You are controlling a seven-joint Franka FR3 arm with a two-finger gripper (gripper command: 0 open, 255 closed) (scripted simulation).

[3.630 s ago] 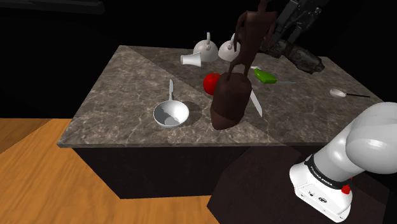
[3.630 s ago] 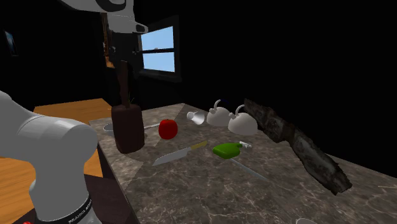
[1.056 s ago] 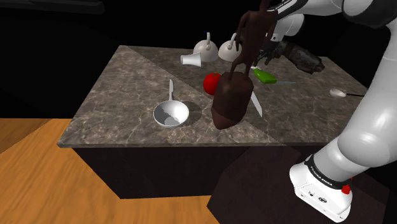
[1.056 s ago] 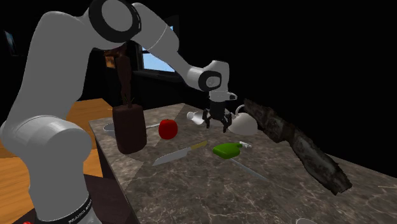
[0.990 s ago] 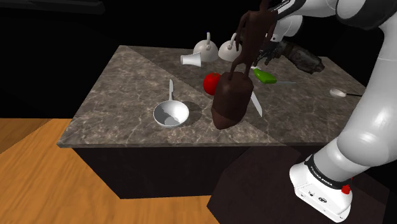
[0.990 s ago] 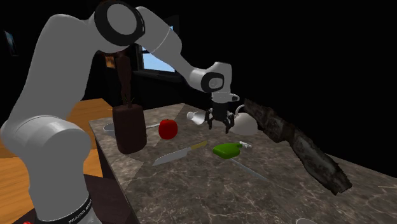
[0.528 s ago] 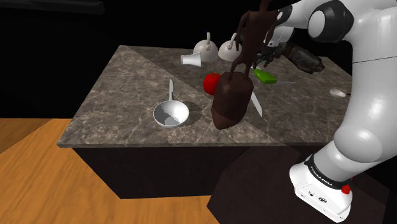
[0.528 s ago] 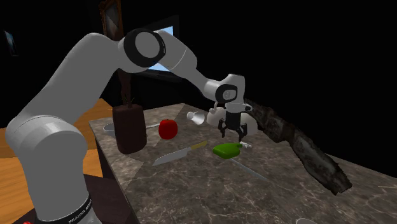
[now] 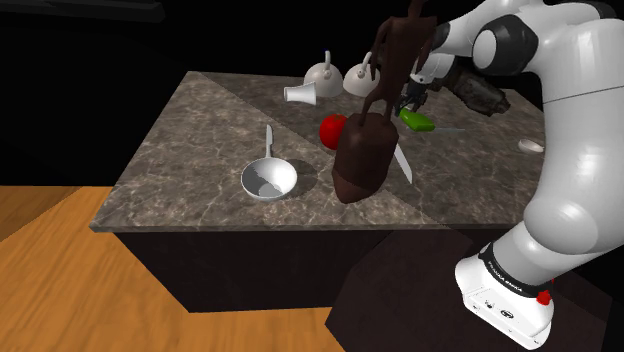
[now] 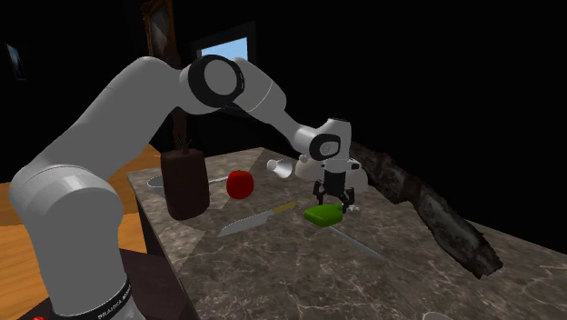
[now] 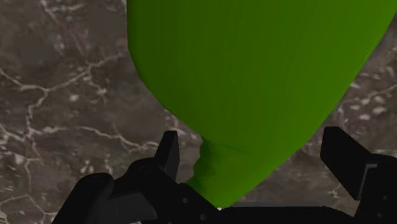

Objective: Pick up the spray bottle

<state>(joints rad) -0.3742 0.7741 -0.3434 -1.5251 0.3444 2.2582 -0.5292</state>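
Worktop of dark veined stone carries, nearest in the shoulder view, a white bowl, with a tall brown vase at its three o'clock. Beyond them sits a red apple, and at the apple's three o'clock the green spray bottle lies on its side. The pincer hangs right over the bottle, its fingers spread wide either side of the narrow end, gripping nothing. Farthest, at the apple's eleven to one o'clock, are a tipped white cup and two white kettles.
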